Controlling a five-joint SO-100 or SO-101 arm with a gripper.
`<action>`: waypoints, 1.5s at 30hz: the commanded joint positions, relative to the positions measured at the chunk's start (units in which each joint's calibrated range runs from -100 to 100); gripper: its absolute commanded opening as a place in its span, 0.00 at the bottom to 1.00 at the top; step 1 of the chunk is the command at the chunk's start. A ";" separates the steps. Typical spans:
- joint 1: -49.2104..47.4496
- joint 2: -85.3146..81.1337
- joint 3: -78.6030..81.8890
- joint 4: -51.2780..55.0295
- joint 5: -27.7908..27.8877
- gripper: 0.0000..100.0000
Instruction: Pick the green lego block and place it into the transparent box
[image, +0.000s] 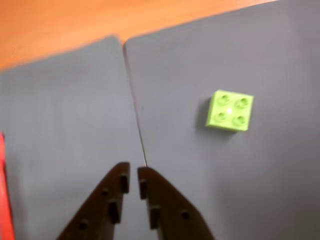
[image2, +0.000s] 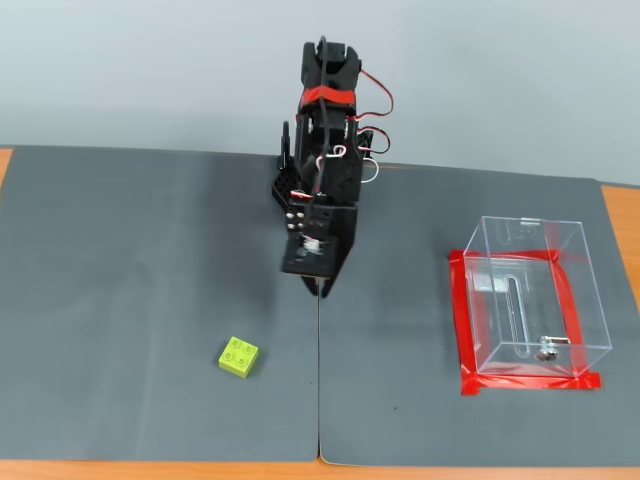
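soft even light, wrist view blurry, fixed view sharp, faint shadows

You have one small lime-green square plastic lego block (image2: 238, 357), one clear plastic rectangular box (image2: 533, 296) on its right in the fixed view, two grey mats (image2: 150, 300).

In the fixed view, lego block (image2: 239, 357) left — box (image2: 530, 300) right, well apart.

place: we take it for a lab or hobby robotics bench
backdrop: we see a plain pale wall (image2: 150, 70)
surface: we see orange wood (image2: 620, 215) under two grey mats (image2: 130, 280)
marking: we see red tape (image2: 520, 382) framing one spot
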 joint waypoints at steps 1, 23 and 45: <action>2.83 9.23 -12.54 -0.73 -2.92 0.02; 13.05 36.27 -26.65 -0.73 -4.12 0.03; 12.30 45.85 -22.76 -12.37 2.24 0.24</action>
